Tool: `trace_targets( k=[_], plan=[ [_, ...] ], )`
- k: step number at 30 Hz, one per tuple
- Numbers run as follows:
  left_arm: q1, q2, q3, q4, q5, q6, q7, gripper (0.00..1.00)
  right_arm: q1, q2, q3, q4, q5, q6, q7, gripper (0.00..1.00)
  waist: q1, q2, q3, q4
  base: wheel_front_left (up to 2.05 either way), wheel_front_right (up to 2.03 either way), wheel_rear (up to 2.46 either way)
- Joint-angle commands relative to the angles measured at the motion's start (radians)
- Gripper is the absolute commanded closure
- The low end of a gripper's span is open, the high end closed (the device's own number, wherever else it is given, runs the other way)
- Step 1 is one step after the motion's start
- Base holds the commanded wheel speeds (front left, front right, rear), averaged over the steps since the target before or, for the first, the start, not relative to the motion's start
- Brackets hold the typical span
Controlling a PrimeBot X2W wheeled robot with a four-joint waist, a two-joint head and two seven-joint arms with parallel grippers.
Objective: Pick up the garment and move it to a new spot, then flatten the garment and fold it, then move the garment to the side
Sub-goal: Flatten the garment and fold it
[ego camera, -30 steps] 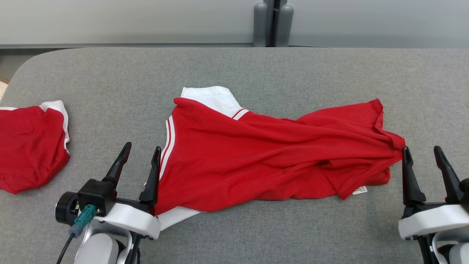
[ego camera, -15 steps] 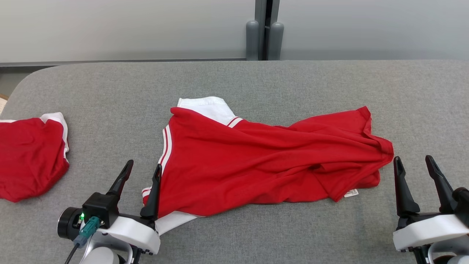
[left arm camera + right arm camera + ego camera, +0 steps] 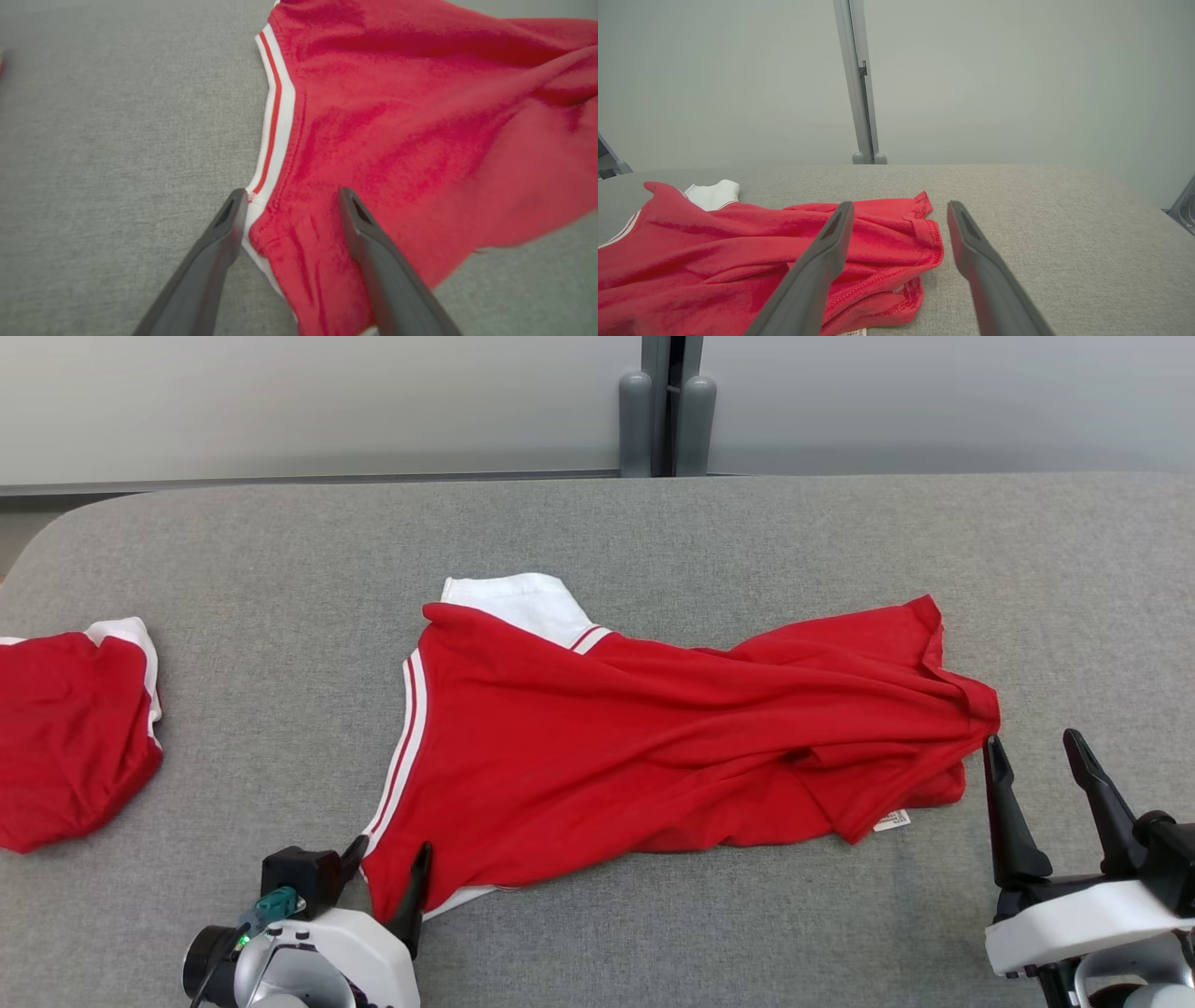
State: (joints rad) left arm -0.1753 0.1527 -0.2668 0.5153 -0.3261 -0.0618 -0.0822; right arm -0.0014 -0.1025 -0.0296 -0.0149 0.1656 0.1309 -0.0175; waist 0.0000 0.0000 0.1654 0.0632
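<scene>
The garment (image 3: 653, 747) is a red shirt with a white sleeve and white striped trim. It lies crumpled across the middle of the grey table (image 3: 280, 560). My left gripper (image 3: 387, 859) is open at the shirt's near left corner. In the left wrist view the striped hem and red cloth (image 3: 299, 233) lie between the fingers of that gripper (image 3: 292, 196). My right gripper (image 3: 1031, 742) stands open just right of the shirt's right edge. In the right wrist view the right gripper (image 3: 901, 205) frames the folded red hem (image 3: 924, 233), apart from it.
A second red garment with white trim (image 3: 75, 728) lies at the table's left edge. A pale wall with a grey post (image 3: 663, 420) runs behind the table. Bare grey table surface stretches behind the shirt and to its right.
My left gripper has dropped toward the near edge and tipped down, so its fingers now straddle the shirt's near left corner. The head camera shifted. The right gripper stays beside the right edge.
</scene>
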Motion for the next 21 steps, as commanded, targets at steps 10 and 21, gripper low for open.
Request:
trace_targets(
  k=[10, 21],
  plan=[
    [-0.005, -0.003, -0.028, 0.105, -0.055, -0.035, 0.102, 1.00, -0.008, 0.002, 0.005, 0.009, 0.001, 0.000, -0.010, 0.00, 0.0000, 0.0000, 0.004, -0.001, 0.00, 0.00, 0.00],
    [0.181, 0.054, -0.039, -0.051, -0.079, -0.021, 0.161, 1.00, 0.089, 0.010, 0.005, -0.007, 0.008, 0.000, 0.001, 0.00, 0.0000, 0.0000, -0.067, -0.004, 0.00, 0.00, 0.00]
  ],
)
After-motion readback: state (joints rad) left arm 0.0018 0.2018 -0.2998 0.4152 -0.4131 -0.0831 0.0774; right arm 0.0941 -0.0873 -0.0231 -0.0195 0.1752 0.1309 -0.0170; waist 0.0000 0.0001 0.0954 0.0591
